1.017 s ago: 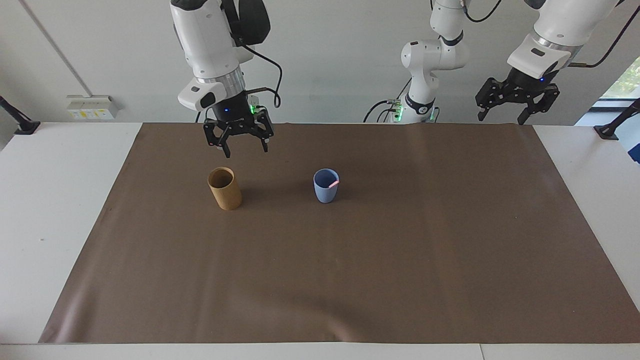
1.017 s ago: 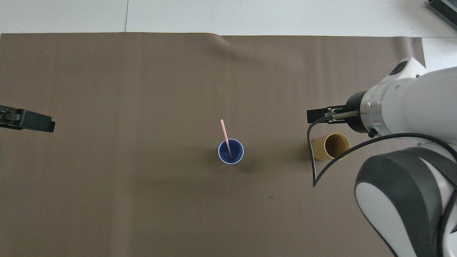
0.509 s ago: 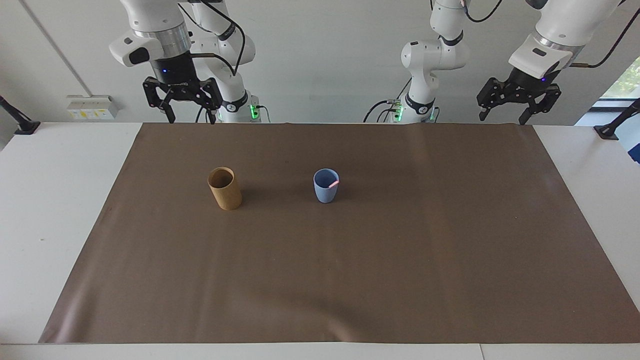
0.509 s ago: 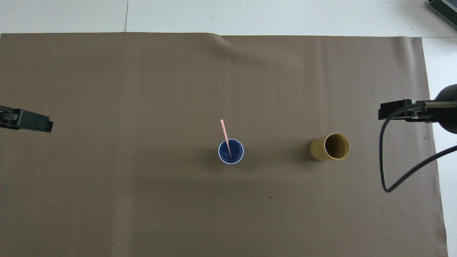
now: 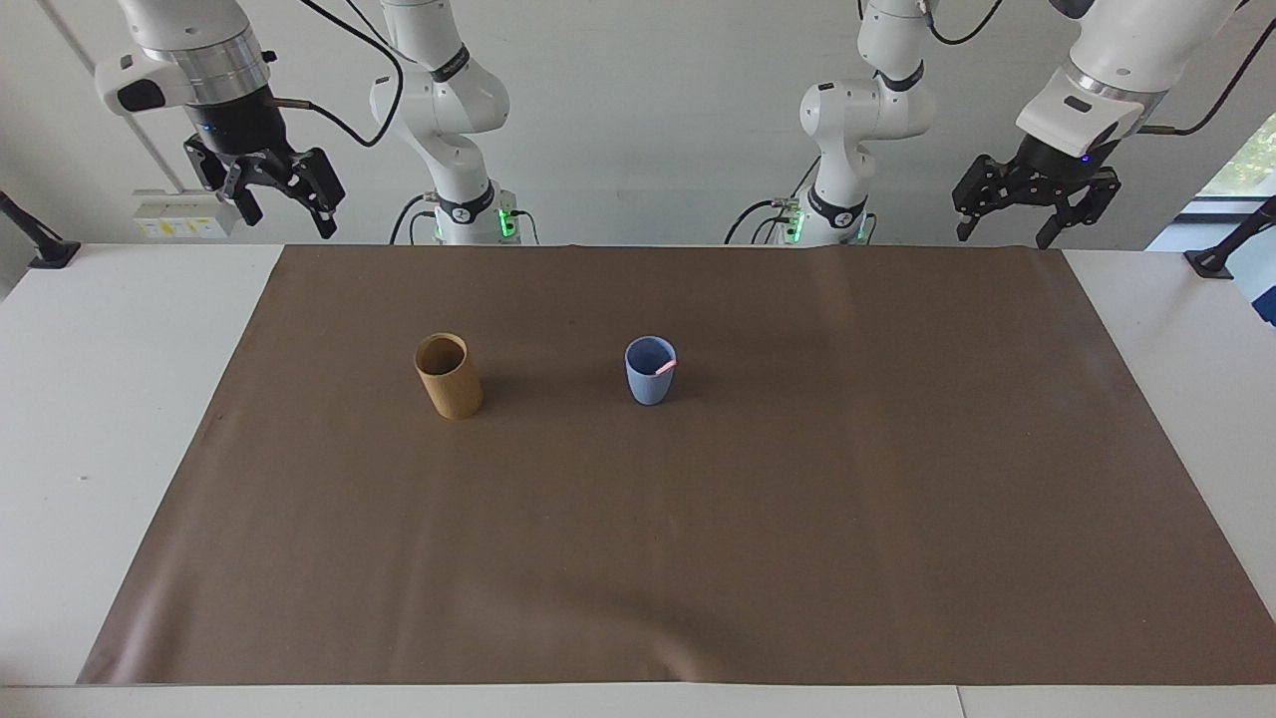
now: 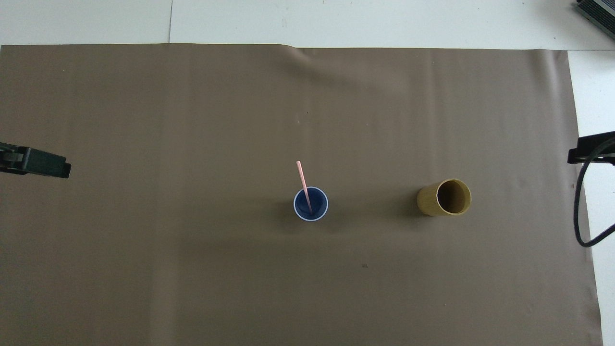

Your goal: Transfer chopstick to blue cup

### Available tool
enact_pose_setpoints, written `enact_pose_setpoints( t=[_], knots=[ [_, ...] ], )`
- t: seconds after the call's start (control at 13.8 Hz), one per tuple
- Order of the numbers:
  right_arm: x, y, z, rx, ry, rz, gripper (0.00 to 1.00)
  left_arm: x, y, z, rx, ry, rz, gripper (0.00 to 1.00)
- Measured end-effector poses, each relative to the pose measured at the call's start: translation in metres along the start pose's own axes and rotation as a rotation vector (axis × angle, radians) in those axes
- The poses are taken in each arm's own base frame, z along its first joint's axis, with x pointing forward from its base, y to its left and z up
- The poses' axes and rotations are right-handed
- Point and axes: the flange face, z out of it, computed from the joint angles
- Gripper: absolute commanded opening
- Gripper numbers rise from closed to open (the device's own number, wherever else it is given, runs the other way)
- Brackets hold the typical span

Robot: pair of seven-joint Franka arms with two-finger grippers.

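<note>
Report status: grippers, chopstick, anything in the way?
Left gripper and right gripper open, empty, raised at the robots' edge. Chopstick stands in blue cup. Tan holder beside it, apart.

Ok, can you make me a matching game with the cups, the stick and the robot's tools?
Things:
1. chopstick
2. blue cup
3. tan holder
4. right tool

Descriptions:
A. stands empty, toward the right arm's end of the mat
B. leans inside a cup, its tip poking out
C. open, up in the air, holding nothing
D. stands mid-mat with something pink in it

Pairs: 1-B, 2-D, 3-A, 4-C
</note>
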Motion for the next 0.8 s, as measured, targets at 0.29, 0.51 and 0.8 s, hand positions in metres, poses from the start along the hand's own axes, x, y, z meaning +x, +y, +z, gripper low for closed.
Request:
enact_pose_setpoints(
  t=[0.29,0.51,0.8],
  knots=[
    [-0.0012,-0.002,0.0078,-0.003,-0.021,-0.056,1.0,0.0,0.0,0.0,0.0,0.0,0.0,1.0],
    [-0.0025,-0.0063,0.0096,-0.004,-0.028,-0.065,1.0,0.0,0.0,0.0,0.0,0.0,0.0,1.0],
    [-0.0032,-0.0084,0.0097,-0.004,-0.031,-0.069,1.0,-0.0001,0.0,0.0001,0.0,-0.001,0.0,1.0]
  ],
)
